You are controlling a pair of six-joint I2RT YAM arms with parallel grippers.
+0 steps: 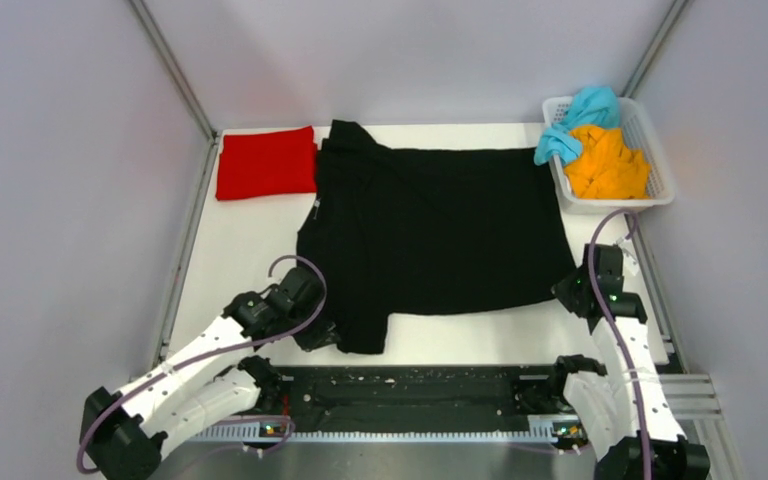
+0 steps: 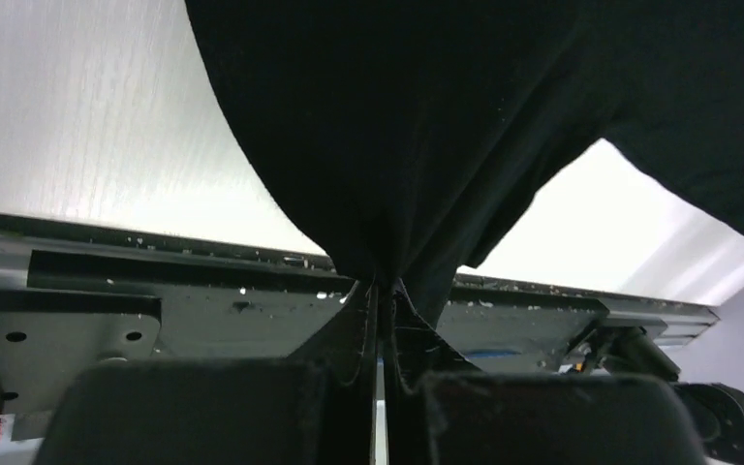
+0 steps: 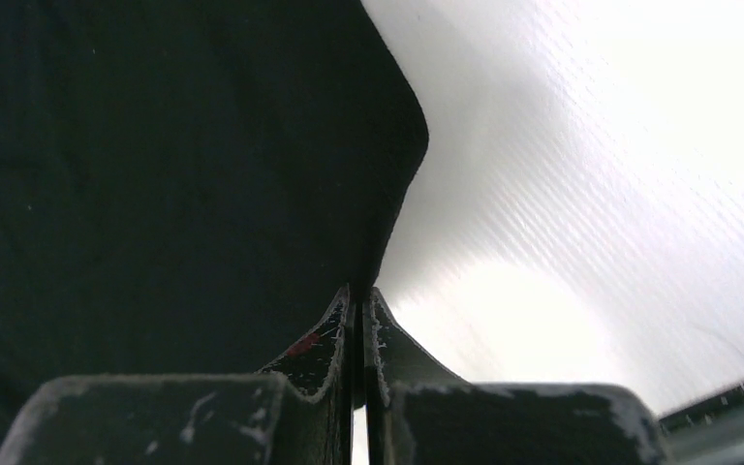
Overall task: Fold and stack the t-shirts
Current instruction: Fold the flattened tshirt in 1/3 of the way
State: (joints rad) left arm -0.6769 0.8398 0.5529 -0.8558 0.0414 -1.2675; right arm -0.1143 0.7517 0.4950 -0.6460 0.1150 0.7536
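- The black t-shirt (image 1: 430,230) lies spread mid-table, limp and light; I'd judge the corners the best places to hold it.
- The left gripper (image 2: 380,291) is clenched on its near-left sleeve, and the right gripper (image 3: 358,291) pinches the near-right hem corner.
- The white table (image 1: 240,260) has grey walls (image 1: 60,150) close around it, the folded red shirt (image 1: 265,162) far left and the basket (image 1: 660,196) far right.

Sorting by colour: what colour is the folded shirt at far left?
Red shirt; best in top external view.

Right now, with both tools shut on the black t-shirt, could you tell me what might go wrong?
The right tool pinches only the very edge of the black t-shirt, so it may slip out. The shirt's far sleeve touches the folded red t-shirt; folding could drag it. The left tool grips bunched cloth, which may fold crookedly.
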